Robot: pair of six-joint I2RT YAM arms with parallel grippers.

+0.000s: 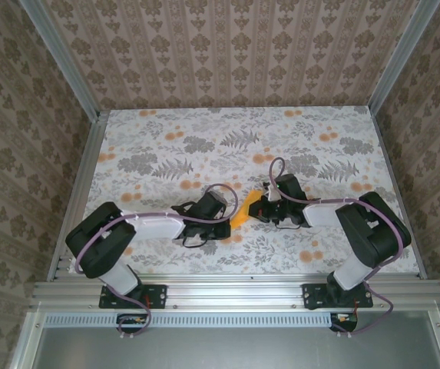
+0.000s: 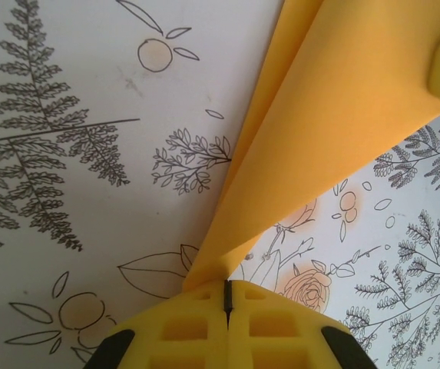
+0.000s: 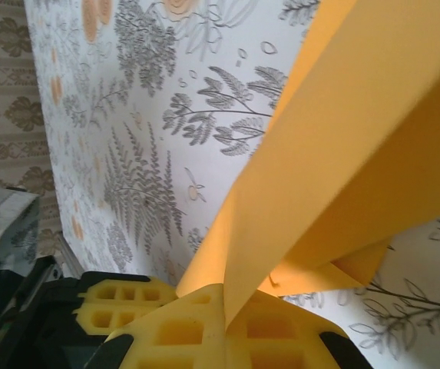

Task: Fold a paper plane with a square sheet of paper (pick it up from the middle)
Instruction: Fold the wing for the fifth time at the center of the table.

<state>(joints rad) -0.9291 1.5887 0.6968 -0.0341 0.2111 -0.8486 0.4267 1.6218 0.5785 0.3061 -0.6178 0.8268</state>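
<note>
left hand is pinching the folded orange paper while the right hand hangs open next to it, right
Not quite. The right hand is not open: the right wrist view shows it shut on the folded orange paper as well. The left hand is pinching the paper, as you said, so both hands hold it between them.

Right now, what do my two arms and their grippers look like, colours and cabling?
Both arms are black at the joints with a white forearm link: left arm, right arm. A thin purple cable loops along each. The left gripper and right gripper have yellow finger pads moulded with square recesses, on black bodies.
</note>
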